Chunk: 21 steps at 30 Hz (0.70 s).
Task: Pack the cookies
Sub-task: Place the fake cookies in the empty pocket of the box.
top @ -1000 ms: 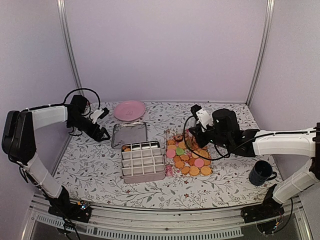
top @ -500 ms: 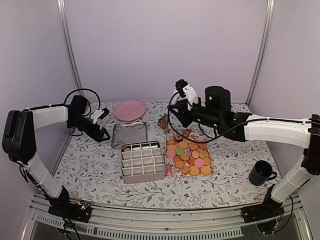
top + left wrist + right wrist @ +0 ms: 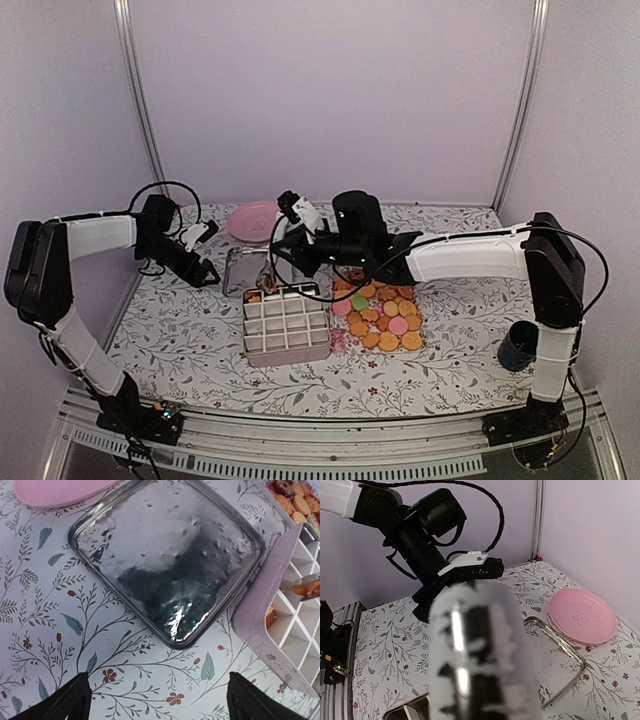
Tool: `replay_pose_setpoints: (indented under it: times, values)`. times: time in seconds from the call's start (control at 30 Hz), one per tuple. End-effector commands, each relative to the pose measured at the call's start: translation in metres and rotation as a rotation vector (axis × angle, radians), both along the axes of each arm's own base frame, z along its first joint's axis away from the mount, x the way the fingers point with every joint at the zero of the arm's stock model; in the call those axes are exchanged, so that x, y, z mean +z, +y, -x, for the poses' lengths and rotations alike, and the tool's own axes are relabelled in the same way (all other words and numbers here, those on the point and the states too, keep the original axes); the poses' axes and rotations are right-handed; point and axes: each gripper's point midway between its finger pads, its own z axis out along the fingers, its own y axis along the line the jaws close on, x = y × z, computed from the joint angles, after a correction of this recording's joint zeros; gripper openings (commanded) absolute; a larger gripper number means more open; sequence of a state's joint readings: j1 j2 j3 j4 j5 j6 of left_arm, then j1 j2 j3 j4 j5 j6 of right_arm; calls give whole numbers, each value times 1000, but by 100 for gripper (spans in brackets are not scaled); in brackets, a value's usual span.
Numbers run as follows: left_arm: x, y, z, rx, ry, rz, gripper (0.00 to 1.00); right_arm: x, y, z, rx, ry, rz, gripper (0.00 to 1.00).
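From above, you see most cookies lying in a pile just right of the box with little cells. One or two sit in its back left cells. Your right gripper hangs over that corner. It is clenched. Your left gripper hovers beside the metal tray.

The left wrist view shows its fingers spread wide, holding nothing.

The right wrist view has a blurred metal thing in the middle, with the pink plate behind.

R arm over cookies far edge, box rear; box front free.
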<state>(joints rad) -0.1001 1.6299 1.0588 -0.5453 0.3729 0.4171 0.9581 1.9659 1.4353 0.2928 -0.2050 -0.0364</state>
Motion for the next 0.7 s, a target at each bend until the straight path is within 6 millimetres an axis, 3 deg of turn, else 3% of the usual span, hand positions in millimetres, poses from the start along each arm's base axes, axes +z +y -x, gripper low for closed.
replay_pose_setpoints:
  times: [0.0, 0.4, 0.67]
  values:
    - [-5, -3, 1, -14, 1, 8, 94, 27, 12, 2, 31, -22, -85, 0]
    - [-3, -4, 2, -19, -7, 13, 95, 9, 8, 0, 10, -13, -48, 8]
    - [2, -4, 2, -19, -20, 13, 95, 7, 6, 0, 5, -14, -42, 25]
